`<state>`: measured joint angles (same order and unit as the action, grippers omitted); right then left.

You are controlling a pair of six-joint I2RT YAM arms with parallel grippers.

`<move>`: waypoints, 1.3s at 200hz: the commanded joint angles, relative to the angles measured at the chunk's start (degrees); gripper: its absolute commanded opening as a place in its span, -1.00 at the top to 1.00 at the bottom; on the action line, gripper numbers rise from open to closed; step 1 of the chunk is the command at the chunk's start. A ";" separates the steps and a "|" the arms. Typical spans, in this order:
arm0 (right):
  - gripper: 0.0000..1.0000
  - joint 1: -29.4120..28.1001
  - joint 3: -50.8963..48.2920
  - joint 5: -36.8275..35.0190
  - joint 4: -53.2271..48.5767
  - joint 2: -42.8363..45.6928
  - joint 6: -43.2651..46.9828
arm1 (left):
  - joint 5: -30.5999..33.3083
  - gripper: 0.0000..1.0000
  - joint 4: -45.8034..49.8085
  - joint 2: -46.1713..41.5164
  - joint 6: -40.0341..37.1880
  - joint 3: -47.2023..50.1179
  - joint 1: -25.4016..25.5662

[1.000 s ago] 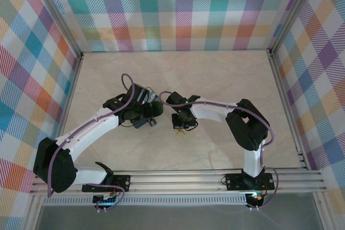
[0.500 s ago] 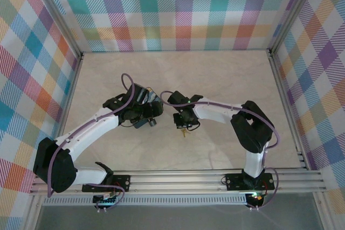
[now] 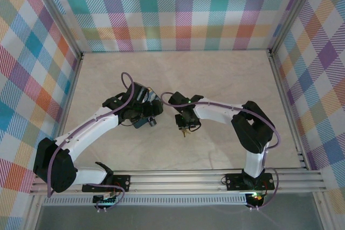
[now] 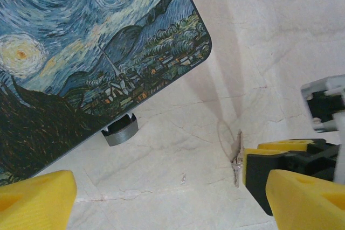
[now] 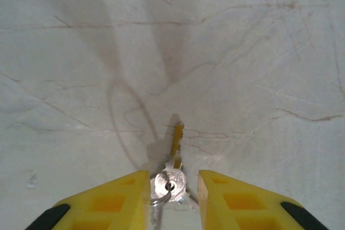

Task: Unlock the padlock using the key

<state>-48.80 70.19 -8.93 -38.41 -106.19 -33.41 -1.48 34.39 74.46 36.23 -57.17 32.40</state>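
The key (image 5: 176, 144) lies on the pale table with its silver head and ring between the yellow fingers of my right gripper (image 5: 173, 187). Those jaws stand apart, with a gap at the key's right side. From above, the key (image 3: 184, 132) pokes out just below the right gripper (image 3: 184, 126). In the left wrist view the key (image 4: 237, 157) shows edge-on beside the right gripper's finger (image 4: 285, 165). My left gripper (image 4: 170, 200) is wide open over bare table, holding nothing. A small dark-grey stub (image 4: 119, 130) under the box edge may be the padlock; no shackle shows.
A large dark blue box with a yellow swirl picture (image 4: 81, 52) rests on the table just ahead of the left gripper (image 3: 149, 117). Checked walls and metal rails (image 3: 178, 179) enclose the table. Purple cables run along both arms.
My right gripper has opened from shut on the key, and it has shifted slightly right with the key. The left arm has held still.
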 commanded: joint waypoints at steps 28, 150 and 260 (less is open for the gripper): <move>0.52 -0.08 -1.46 1.14 0.05 -4.34 -1.09 | 0.32 -0.82 1.63 -0.72 -0.55 -1.26 -0.06; 0.94 0.99 -1.90 2.14 1.59 3.38 2.27 | -0.02 -0.82 1.42 -1.95 0.10 -0.41 -0.06; 0.98 7.40 -10.36 31.00 18.26 17.19 9.95 | -18.64 -0.64 -9.57 -1.18 1.42 2.71 -0.52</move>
<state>-43.59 60.93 8.93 -26.76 -93.06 -27.51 -10.92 29.61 73.65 38.26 -55.66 32.88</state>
